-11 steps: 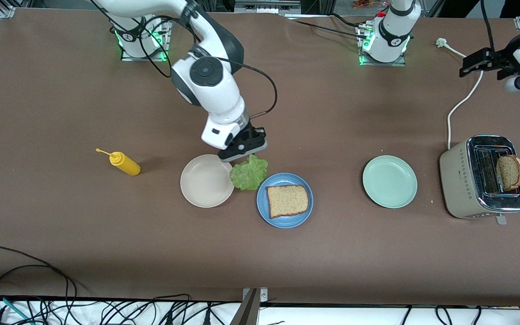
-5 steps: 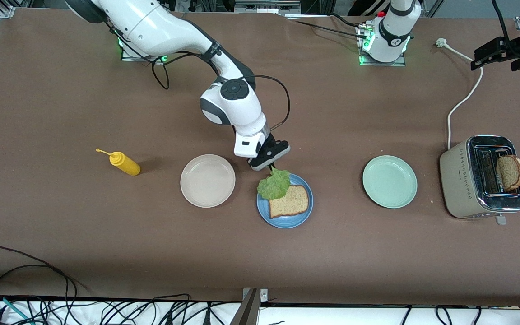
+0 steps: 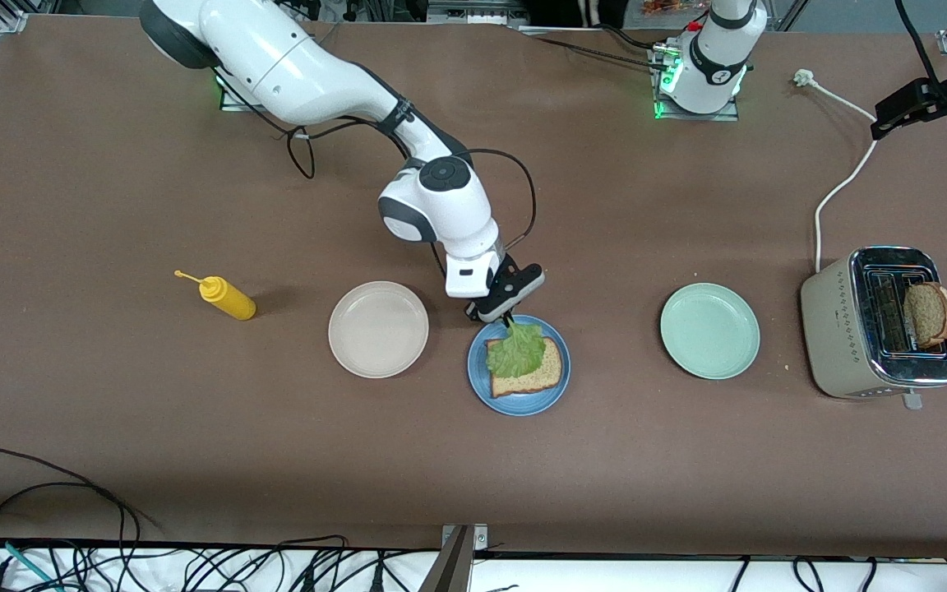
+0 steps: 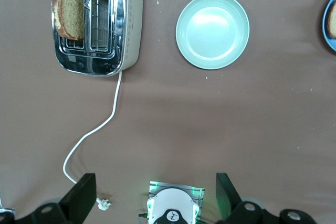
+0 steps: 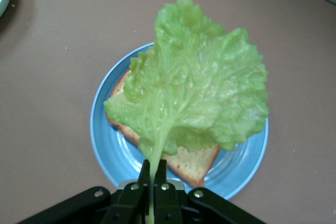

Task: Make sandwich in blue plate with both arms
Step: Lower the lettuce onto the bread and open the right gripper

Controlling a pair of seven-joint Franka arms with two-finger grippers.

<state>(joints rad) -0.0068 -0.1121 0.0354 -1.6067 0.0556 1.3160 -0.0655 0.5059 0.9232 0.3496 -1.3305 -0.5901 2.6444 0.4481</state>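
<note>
front view, items in order from the right arm's end of the table to the left arm's end. yellow squeeze bottle (image 3: 227,298) lying on the brown table (image 3: 112,411), nozzle toward 10 o'clock. cream-white plate (image 3: 378,329) beside it, bare. right gripper (image 3: 508,319) over the 12 o'clock rim of the blue plate (image 3: 482,386), its 2 fingers pinched tight on the stem of the lettuce leaf (image 3: 516,349); in the right wrist view the same gripper (image 5: 153,182) has the pale stem clamped between both fingertips, and the leaf (image 5: 194,98) fans out above the plate (image 5: 105,129). the leaf covers much of the bread slice (image 3: 541,376) that lies flat in the blue plate; whether leaf and bread touch cannot be told. the slice's corner toward 5 o'clock of the plate shows in the wrist view (image 5: 197,166) below the leaf.

pale mint-green plate (image 3: 709,330) stands well apart from the blue plate, toward the left arm's end, bare; also seen in the left wrist view (image 4: 212,31). toaster (image 3: 835,329), metal top, with a 2nd bread slice (image 3: 927,314) upright in 1 slot; its white cord (image 3: 839,185) runs toward 12 o'clock to a loose plug. left gripper (image 3: 905,111) waits in the air at the frame's edge, at about 12 o'clock from the toaster, fingers spread wide and holding nothing; the left wrist view shows its 2 fingers (image 4: 81,195) far apart above the table, toaster (image 4: 131,24) and slice (image 4: 68,9) in sight.
</note>
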